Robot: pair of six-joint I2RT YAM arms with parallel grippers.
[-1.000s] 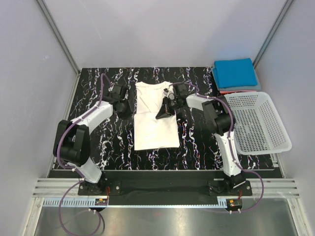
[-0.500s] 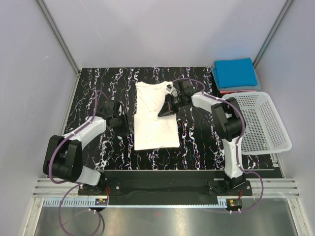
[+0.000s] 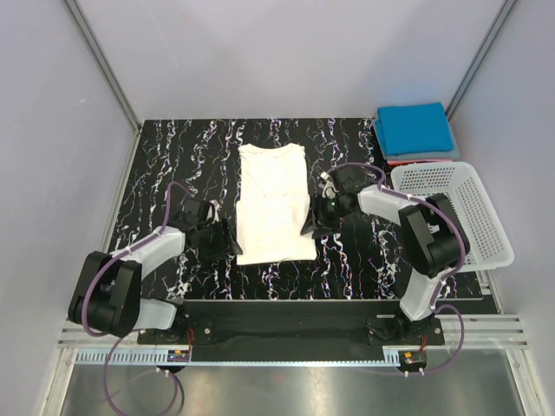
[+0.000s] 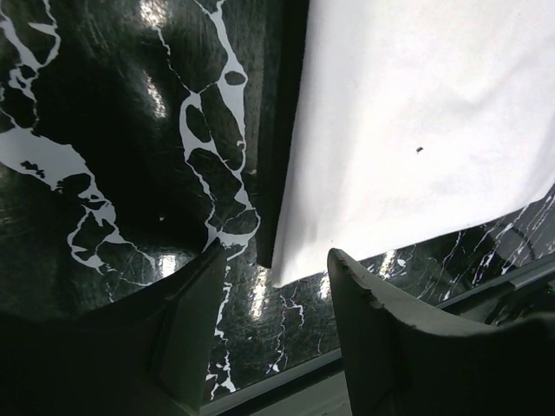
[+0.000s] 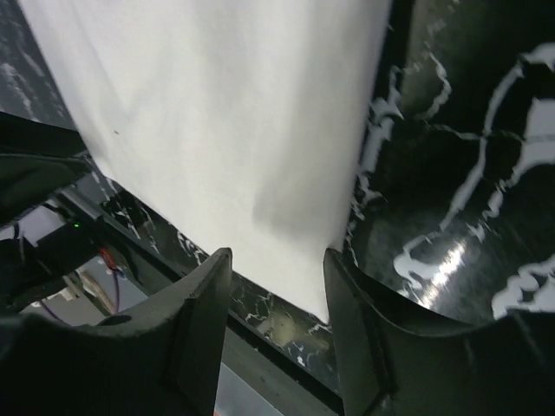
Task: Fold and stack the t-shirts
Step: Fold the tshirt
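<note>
A white t-shirt (image 3: 273, 204) lies flat on the black marbled table, folded into a long strip. My left gripper (image 3: 232, 244) stands open at its near left corner (image 4: 282, 273), which shows between the fingers, not yet pinched. My right gripper (image 3: 310, 227) is open too, at the shirt's near right edge, and the near right corner (image 5: 325, 308) shows between its fingers without being pinched. A folded bright blue t-shirt (image 3: 414, 128) rests at the back right, with a sliver of red t-shirt (image 3: 408, 160) under it.
A white lattice basket (image 3: 451, 215) stands at the right edge, close behind my right arm. The table's near edge (image 4: 286, 381) runs just below both grippers. Grey walls close in the left, back and right sides.
Both grippers have opened and come back from the shirt's upper part to its near corners. The sleeve folds they let go lie flat on the shirt.
</note>
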